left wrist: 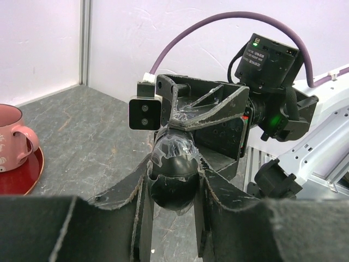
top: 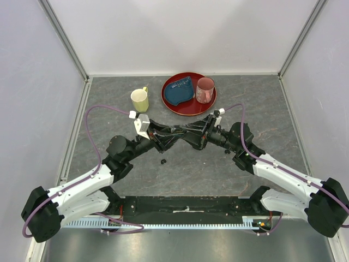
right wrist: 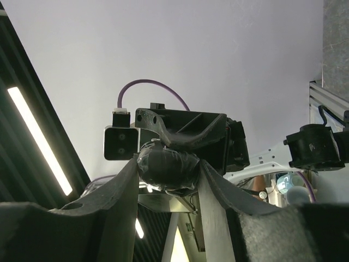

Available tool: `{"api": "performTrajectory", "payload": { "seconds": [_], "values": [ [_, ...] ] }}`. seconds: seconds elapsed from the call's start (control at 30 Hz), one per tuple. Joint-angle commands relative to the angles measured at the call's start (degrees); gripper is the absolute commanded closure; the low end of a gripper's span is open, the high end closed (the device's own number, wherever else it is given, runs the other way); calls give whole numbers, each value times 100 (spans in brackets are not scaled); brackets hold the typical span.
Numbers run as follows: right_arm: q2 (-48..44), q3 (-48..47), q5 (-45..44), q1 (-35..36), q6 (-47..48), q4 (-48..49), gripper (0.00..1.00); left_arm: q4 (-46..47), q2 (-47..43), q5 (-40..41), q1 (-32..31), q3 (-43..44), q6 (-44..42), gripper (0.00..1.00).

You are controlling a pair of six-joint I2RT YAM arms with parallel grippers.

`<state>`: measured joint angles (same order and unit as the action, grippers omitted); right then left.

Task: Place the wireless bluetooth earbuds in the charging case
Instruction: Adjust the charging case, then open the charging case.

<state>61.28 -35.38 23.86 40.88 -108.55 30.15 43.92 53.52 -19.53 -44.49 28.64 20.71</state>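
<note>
**Grippers clamp one case between them**

The left gripper and the right gripper meet nose to nose above the middle of the grey table. Each is clenched from its own side on the same black oval charging case, which is held clear of the surface. At the back sits a red plate carrying a dark blue item and a pink mug. A yellow mug stands just left of it. One tiny black earbud lies on the table just below the grippers, and a second dark speck lies beside the right arm.
</note>
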Motion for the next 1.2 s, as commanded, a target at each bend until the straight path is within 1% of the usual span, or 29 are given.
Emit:
{"api": "performTrajectory", "payload": {
  "seconds": [0.0, 0.03, 0.07, 0.1, 0.13, 0.17, 0.2, 0.23, 0.27, 0.3, 0.33, 0.4, 0.47, 0.5, 0.53, 0.57, 0.6, 0.63, 0.73, 0.83, 1.17],
  "values": [
    [-142, -145, -83, 7, 579, 123, 46, 521, -122, -95, -69, -122, -163, 98],
    [-160, -180, -83, -1, 720, 62, 38, 564, -140, -130, -69, -183, -207, 98],
    [-169, -293, -66, 7, 1078, -17, 28, 687, -175, -165, -77, -253, -234, 98],
    [-203, -381, -65, -1, 1256, -149, 24, 1071, -218, -96, -69, -341, -234, 98],
    [-230, -478, -74, -10, 1519, -576, 22, 1240, -262, -17, -77, -533, -225, 98],
    [-256, -731, -118, -10, 2009, -894, 16, 1407, -341, 19, -77, -605, -234, 98],
    [-317, -864, -153, -10, 2335, -1167, 15, 1513, -368, 19, -77, -675, -321, 98],
    [-362, -1127, -284, -10, 2600, -1700, 14, 1749, -403, -33, -77, -780, -339, 98],
    [-405, -1225, -346, -10, 2820, -1940, 12, 1873, -403, -147, -77, -816, -400, 98],
    [-502, -1304, -416, -10, 3283, -2091, 11, 1944, -438, -191, -77, -860, -462, 98],
    [-546, -1366, -487, -10, 3444, -2345, 11, 2075, -456, -166, -77, -921, -463, 98],
    [-651, -1498, -514, -10, 3979, -2505, 10, 2225, -491, -165, -77, -992, -463, 98],
    [-669, -1682, -487, -10, 4402, -2890, 10, 2576, -491, -95, -69, -1124, -427, 98],
    [-661, -1770, -470, -2, 4613, -3292, 9, 2682, -500, -86, -77, -1168, -419, 98],
    [-635, -1954, -417, -1, 5111, -3479, 10, 2770, -509, -86, -77, -1246, -419, 98],
    [-617, -2060, -373, 7, 5342, -3707, 9, 2901, -500, -95, -77, -1265, -419, 98],
    [-573, -2157, -364, 16, 5606, -4118, 9, 2920, -500, -130, -77, -1282, -436, 98],
    [-547, -2349, -373, 25, 6008, -4314, 9, 2912, -526, -130, -69, -1291, -445, 98],
    [-441, -2631, -303, 69, 6529, -4772, 9, 2956, -518, -191, -77, -1291, -480, 98],
    [-266, -2877, -101, 183, 6733, -4913, 9, 2929, -491, -253, -77, -1247, -463, 98],
    [60, -3037, -320, 640, 6777, -4808, 9, 2815, -509, -323, -77, -1221, -410, 98]
  ]
}}
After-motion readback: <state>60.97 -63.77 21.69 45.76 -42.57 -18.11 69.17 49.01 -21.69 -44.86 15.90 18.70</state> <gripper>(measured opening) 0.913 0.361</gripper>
